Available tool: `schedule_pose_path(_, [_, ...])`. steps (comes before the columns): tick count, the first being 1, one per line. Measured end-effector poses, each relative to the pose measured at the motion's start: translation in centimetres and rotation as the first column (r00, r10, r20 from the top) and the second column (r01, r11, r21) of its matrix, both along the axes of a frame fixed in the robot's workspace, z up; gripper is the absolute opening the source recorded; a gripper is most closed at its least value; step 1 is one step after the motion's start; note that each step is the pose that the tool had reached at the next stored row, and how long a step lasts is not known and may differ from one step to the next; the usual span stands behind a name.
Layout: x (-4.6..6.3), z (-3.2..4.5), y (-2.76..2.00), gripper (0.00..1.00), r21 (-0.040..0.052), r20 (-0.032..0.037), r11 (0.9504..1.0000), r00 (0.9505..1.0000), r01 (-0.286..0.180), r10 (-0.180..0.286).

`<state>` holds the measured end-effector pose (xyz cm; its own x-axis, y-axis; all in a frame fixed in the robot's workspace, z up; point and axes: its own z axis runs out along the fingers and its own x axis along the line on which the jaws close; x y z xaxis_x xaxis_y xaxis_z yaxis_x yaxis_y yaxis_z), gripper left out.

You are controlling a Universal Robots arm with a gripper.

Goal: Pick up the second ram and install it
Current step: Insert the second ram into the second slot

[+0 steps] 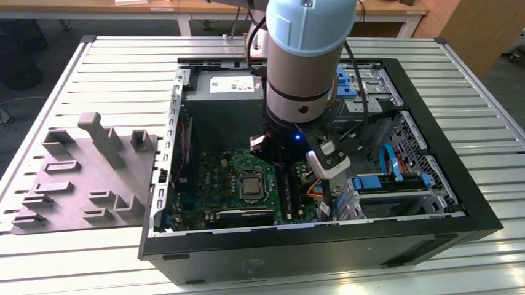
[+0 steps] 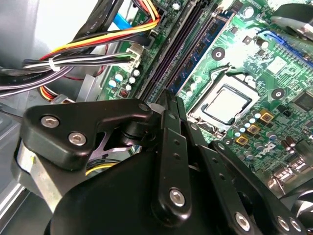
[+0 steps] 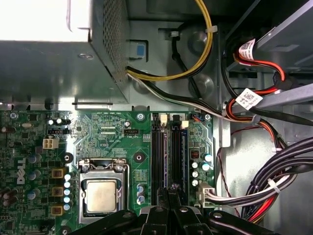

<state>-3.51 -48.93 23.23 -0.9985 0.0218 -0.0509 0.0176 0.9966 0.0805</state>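
Jaws of the gripper point(image 2: 168, 100) look drawn together, nothing seen between them, tips low over one end of the memory slots point(image 3: 157, 156). In the exterior view the processor socket point(image 1: 248, 186) sits left; at its three o'clock the second ram point(image 2: 203, 46) stands on edge in a slot, long axis running twelve to six, chips facing the socket. Seating it well likely needs a straight downward push, even along its length, no lean toward the orange cables point(image 1: 313, 192) at three o'clock

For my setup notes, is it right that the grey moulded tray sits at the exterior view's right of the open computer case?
No: the exterior view shows the grey moulded tray at its left of the open computer case.
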Motion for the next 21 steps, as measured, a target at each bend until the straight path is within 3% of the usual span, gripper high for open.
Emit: schedule_pose_path(21, [-0.04, -0.24, 0.15, 0.11, 0.0008, -0.0001, 1.0000, 1.0000, 0.000, 0.000])
